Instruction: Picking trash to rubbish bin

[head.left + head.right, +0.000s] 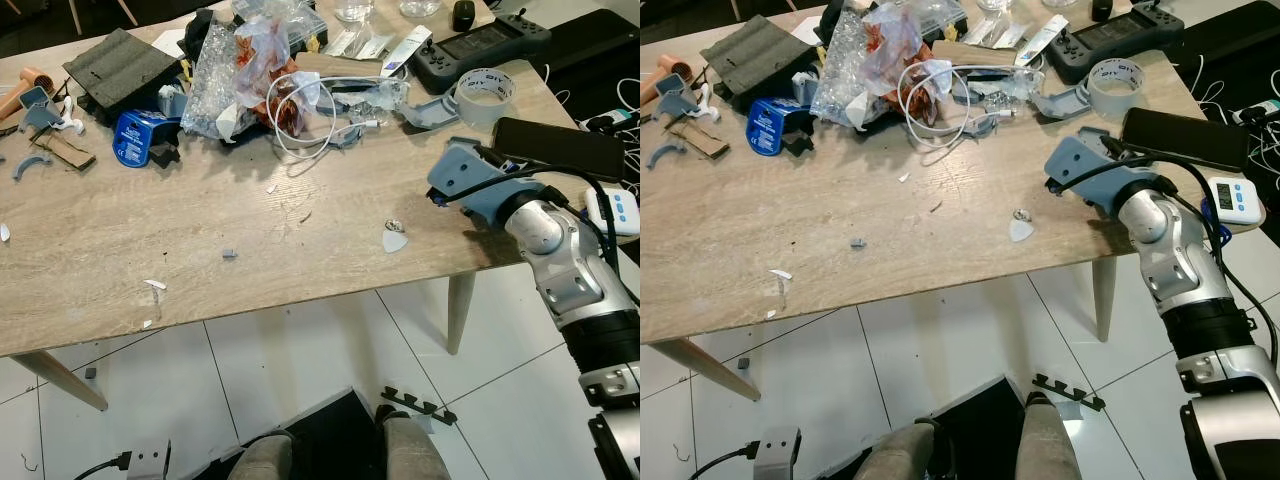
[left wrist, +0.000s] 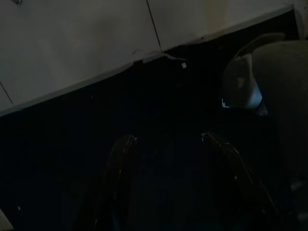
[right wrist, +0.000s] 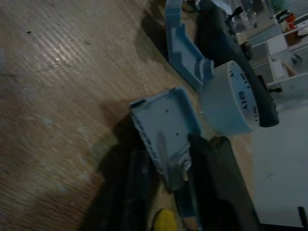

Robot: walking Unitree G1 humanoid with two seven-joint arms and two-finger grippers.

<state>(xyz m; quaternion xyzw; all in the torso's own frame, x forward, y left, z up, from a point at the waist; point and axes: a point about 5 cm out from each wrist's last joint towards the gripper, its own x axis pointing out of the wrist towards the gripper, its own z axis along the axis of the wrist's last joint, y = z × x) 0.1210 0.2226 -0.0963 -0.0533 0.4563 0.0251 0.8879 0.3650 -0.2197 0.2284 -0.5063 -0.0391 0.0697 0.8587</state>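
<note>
Feet of mine [image 1: 340,450] stand nearest the lens on a black mat over white floor tiles [image 1: 300,350], toes at the near edge of the wooden table [image 1: 150,250].

Left eye view: my right gripper [image 1: 445,190] reaches in over the table's right edge, towards a light blue plastic piece [image 1: 455,170]. Small scraps lie apart on the bare wood: a white shard [image 1: 394,241], a grey chip [image 1: 229,255], a white sliver [image 1: 155,284]. Bulk trash, a crumpled plastic wrap [image 1: 235,70] and a white cable [image 1: 300,110], is heaped at the far side. No rubbish bin can be made out.

Right eye view: same layout. A tape roll [image 1: 1117,76] and a black phone [image 1: 1185,138] sit just beyond my right wrist, so lifting calls for care.

Left wrist view: my left gripper [image 2: 168,144] hangs idle in shade, 2 fingers spread apart, holding nothing.

Right wrist view: 2 black fingers [image 3: 216,183] stand apart around the near end of the blue piece, 1 each side, not yet pinching it. I judge the grasp is not yet made; closing on the piece comes next.
</note>
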